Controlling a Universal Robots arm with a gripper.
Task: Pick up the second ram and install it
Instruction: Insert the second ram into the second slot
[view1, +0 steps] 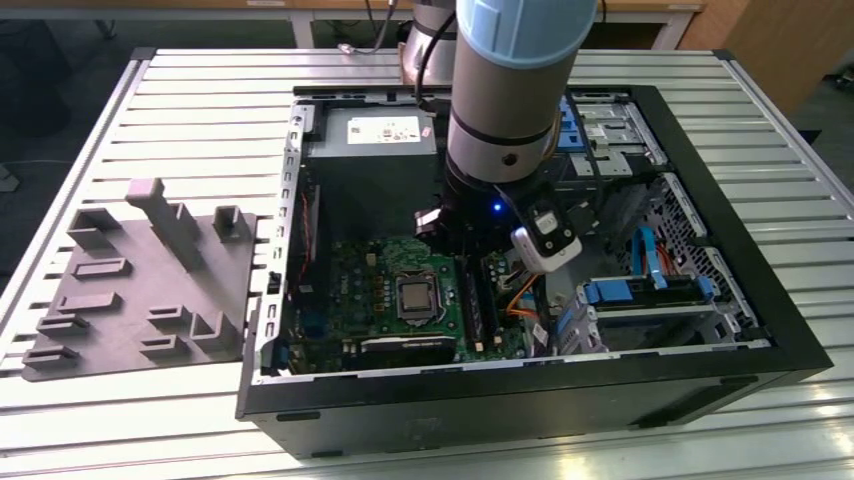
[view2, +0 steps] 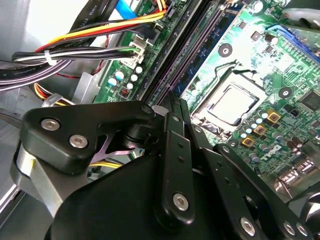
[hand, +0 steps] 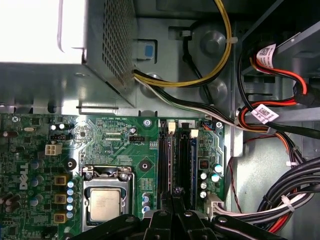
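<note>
One thin memory stick, the second ram (hand: 171, 165), stands on edge in a slot of the motherboard (hand: 115, 140), just beside the square silver chip (hand: 105, 204) and next to another dark stick (hand: 184, 162) in the neighbouring slot. The gripper (hand: 172, 200) sits directly over the near end of the second ram, its fingers (view2: 176, 125) drawn tight together with the board's top edge running out from between them; it appears clamped on the stick. In both wrist views the black finger links hide the near part of the stick, so how deep it sits in the slot cannot be made out. In the exterior view the arm (view1: 514, 90) covers only one end of the slot area inside the computer case (view1: 747, 300). The stick's long axis runs along the slots, away from the gripper towards the white latches (hand: 171, 127) and the power supply cables (hand: 180, 95). The grey tray (view1: 134, 290) lies on the table at the exterior view's left, well apart.
</note>
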